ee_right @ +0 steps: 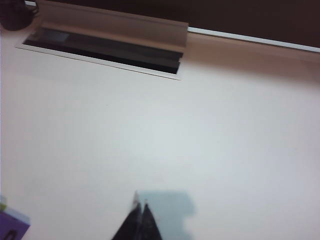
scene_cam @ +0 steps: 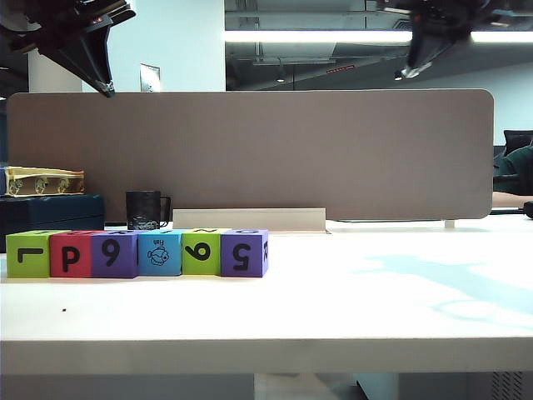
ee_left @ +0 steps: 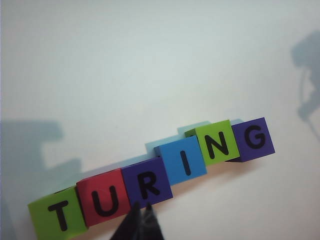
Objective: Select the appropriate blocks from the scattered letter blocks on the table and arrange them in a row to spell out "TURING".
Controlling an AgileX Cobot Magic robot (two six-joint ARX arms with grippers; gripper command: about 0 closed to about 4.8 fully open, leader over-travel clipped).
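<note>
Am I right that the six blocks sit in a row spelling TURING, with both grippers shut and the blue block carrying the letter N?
Not quite: the left wrist view shows the blue block carrying I; N is on a green block. The row does spell TURING, and the left gripper and right gripper are shut.

The white table has all six letter blocks sitting right on it in one tight touching row near its left side, tops reading TURING from the left wrist view, with a black mug just behind them.
</note>
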